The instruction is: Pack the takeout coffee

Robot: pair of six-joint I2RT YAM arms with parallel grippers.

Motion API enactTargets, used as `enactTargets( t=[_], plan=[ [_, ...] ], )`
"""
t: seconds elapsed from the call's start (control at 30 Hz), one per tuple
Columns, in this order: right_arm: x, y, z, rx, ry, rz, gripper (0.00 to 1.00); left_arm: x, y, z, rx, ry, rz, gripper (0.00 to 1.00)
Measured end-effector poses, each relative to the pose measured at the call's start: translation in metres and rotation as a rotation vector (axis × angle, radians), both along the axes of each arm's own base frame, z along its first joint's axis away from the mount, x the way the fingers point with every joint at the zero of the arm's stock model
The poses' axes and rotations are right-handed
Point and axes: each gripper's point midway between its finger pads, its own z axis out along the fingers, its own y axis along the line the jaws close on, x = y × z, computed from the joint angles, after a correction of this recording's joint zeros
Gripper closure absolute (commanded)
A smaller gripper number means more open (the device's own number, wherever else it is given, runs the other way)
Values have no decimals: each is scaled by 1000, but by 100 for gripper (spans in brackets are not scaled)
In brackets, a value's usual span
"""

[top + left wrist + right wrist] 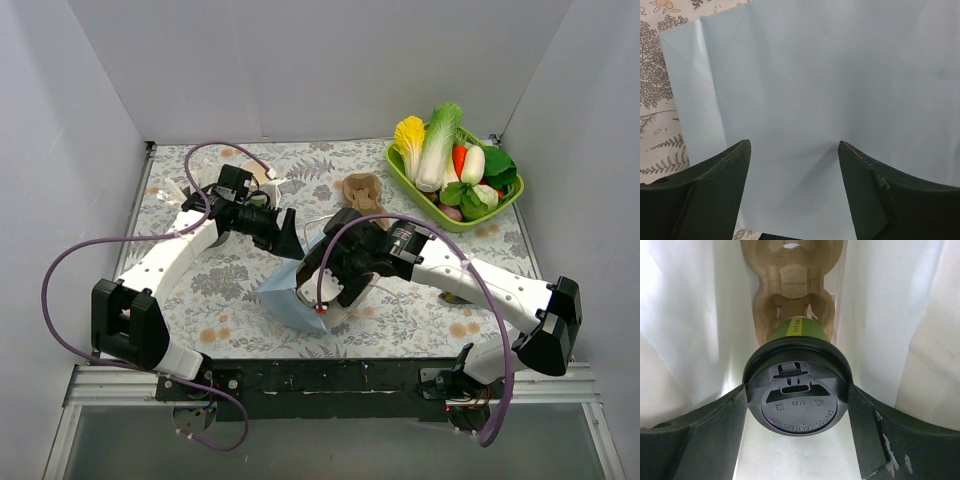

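Backlit glare surrounds the sharp takeout coffee [797, 400]

Bends both arms inward; holds left tool [794, 150] spread wide, right tool [797, 390] clamped on takeout coffee [799, 412] lid.

The lid [796, 402] hides most of the cup [802, 330], and the top edge cuts off the carrier [785, 285]. The bag [815, 90] overruns the left wrist view's right edge.
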Motion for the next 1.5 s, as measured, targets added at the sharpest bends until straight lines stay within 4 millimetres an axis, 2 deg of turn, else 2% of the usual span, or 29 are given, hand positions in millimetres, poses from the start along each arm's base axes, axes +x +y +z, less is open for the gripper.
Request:
enactTargets(
  t=[0.17, 0.3, 0.43, 0.53, 0.73, 0.9, 1.3, 1.5],
  plan=[
    [2, 5, 0, -5, 1, 3, 99, 7, 4, -5, 10, 21, 13, 29],
    [0, 8, 0, 6, 10, 12, 99, 21, 11, 2, 22, 18, 38, 27],
    [-1, 13, -7, 8, 38, 13, 99, 46, 25, 30, 40, -69, 74, 23],
    [0, 17, -16, 1, 62, -2, 99, 53, 37, 52, 66, -165, 88, 22],
    [7, 20, -27, -24, 67, -36, 99, 20, 53, 74, 96, -252, 68, 21],
    [15, 15, -28, -50, 28, -63, 99, -5, 62, 69, 115, -281, 41, 22],
    [30, 19, -34, -53, -2, -82, 99, -11, 63, 43, 128, -227, 25, 22],
    [41, 25, -47, -68, -11, -86, 99, -11, 62, 39, 130, -212, 18, 21]
  ],
)
